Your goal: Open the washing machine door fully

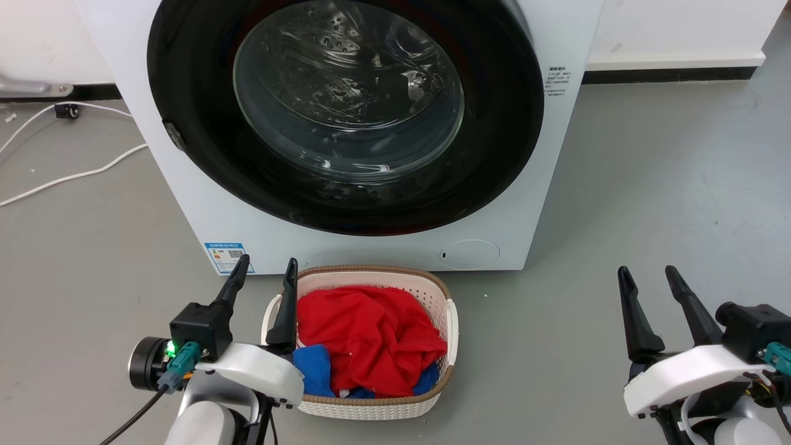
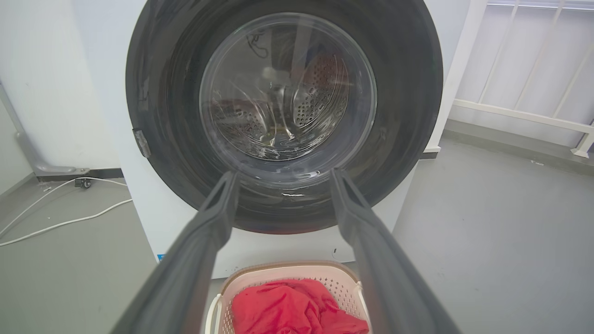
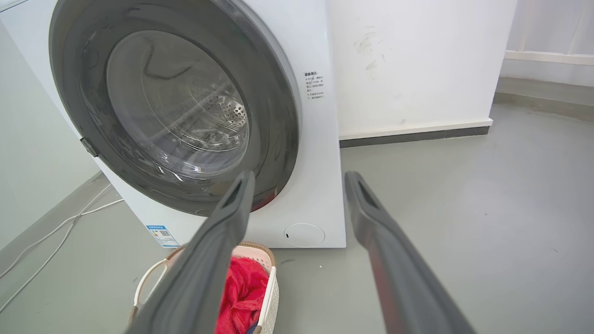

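The white washing machine [image 1: 556,185] stands ahead of me on the grey floor. Its washing machine door [image 1: 494,154], a big glossy black disc with a clear bulging window, lies flat against the front, shut. A small latch tab [image 1: 173,135] sits on the door's left rim. My left gripper [image 1: 264,275] is open low on the left, fingers pointing up beside the basket, well short of the door [image 2: 403,116]. At the lower right my right gripper [image 1: 649,279] stands open over bare floor, apart from the machine [image 3: 320,162].
A white woven laundry basket [image 1: 448,321] with red and blue clothes sits on the floor right before the machine. White cables [image 1: 74,176] trail over the floor at the left. A white wall and skirting run behind at the right, with a white railing [image 2: 519,116].
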`<state>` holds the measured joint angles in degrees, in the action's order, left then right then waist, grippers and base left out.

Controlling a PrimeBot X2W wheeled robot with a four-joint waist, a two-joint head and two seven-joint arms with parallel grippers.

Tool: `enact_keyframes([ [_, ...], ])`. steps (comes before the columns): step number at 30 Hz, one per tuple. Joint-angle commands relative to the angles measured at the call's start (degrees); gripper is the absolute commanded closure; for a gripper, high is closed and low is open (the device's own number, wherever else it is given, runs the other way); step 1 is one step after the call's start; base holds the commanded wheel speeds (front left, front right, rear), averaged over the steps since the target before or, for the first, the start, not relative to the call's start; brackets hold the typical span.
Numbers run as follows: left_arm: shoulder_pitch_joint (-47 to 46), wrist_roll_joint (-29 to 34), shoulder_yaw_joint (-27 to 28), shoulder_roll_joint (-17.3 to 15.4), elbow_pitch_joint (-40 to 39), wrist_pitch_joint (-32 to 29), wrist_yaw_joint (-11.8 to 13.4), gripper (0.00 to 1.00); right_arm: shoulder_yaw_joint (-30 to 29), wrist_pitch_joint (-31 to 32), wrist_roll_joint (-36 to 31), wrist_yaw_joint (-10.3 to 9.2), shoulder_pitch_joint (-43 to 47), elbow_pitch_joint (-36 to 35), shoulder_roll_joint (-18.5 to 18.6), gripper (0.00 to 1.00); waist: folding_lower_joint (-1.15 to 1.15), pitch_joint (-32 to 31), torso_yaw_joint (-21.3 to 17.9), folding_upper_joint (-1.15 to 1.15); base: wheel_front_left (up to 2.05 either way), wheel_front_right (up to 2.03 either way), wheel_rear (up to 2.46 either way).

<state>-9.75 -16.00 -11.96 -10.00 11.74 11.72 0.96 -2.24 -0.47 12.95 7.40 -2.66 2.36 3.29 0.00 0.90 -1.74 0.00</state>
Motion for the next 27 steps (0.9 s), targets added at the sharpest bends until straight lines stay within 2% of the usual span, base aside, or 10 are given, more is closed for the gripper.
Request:
enact_keyframes([
  [1, -1.1, 1.2, -0.1, -0.1, -0.1, 0.5, 0.1, 0.0, 0.0, -0.4, -1.5, 0.12, 0.2, -0.7, -0.2, 0.0, 0.0, 0.0, 0.0, 0.0, 0.0, 0.0, 0.0],
  [27, -1.7, 7.4, 1.1, 1.1, 3.5, 3.3, -0.4, 0.0, -0.4, -2.7, -8.5, 0.15, -0.1, -0.6, -0.5, 0.0, 0.0, 0.7, -0.5, 0.0, 0.0, 0.0, 0.0],
])
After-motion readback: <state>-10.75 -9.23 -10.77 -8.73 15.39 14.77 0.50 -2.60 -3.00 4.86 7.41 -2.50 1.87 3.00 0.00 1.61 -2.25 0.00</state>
